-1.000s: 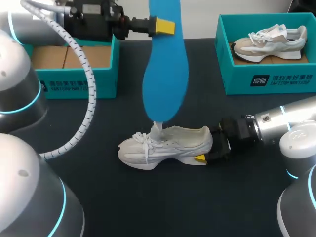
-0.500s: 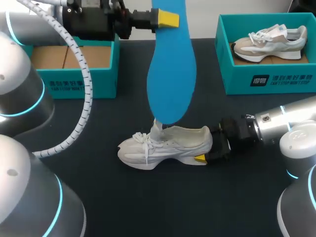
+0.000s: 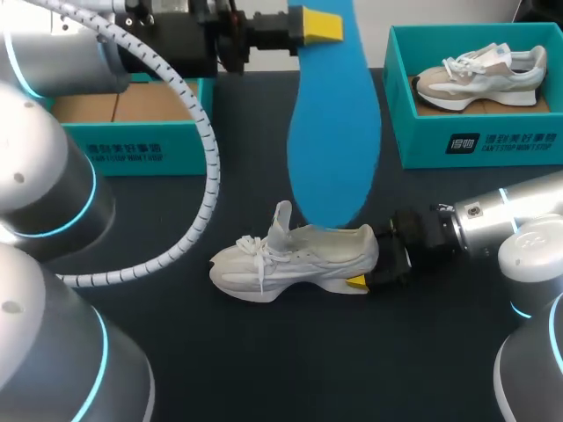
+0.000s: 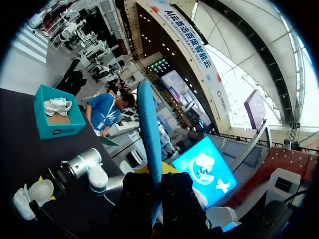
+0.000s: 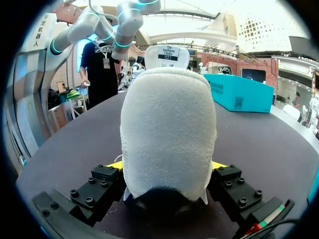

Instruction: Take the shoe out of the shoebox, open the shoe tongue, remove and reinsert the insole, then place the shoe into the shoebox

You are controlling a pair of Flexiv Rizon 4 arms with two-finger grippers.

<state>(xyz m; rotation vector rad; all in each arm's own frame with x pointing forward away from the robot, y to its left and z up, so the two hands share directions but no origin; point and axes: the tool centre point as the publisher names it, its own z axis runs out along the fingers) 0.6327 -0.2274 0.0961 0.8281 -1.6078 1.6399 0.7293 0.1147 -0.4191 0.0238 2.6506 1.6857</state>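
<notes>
A white shoe (image 3: 295, 259) lies on the dark table, toe to the left, its tongue (image 3: 281, 220) pulled upright. My right gripper (image 3: 374, 268) holds the heel (image 5: 169, 129) between both fingers. My left gripper (image 3: 321, 25) is high at the back, shut on the top end of a long blue insole (image 3: 334, 132). The insole hangs down with its lower end just above the shoe's opening. In the left wrist view the insole (image 4: 149, 129) stands edge-on between the left gripper's (image 4: 157, 191) fingers, and the shoe (image 4: 30, 196) is far below.
A teal shoebox (image 3: 537, 145) at the back right holds a beige and white shoe (image 3: 479, 75). A second teal shoebox (image 3: 189, 123) stands at the back left under my left arm. A corrugated hose (image 3: 198, 220) loops over the table's left.
My left gripper has carried the insole to the right. Its lower end has shifted from beside the tongue to over the shoe's opening. My right arm and the shoe have stayed still.
</notes>
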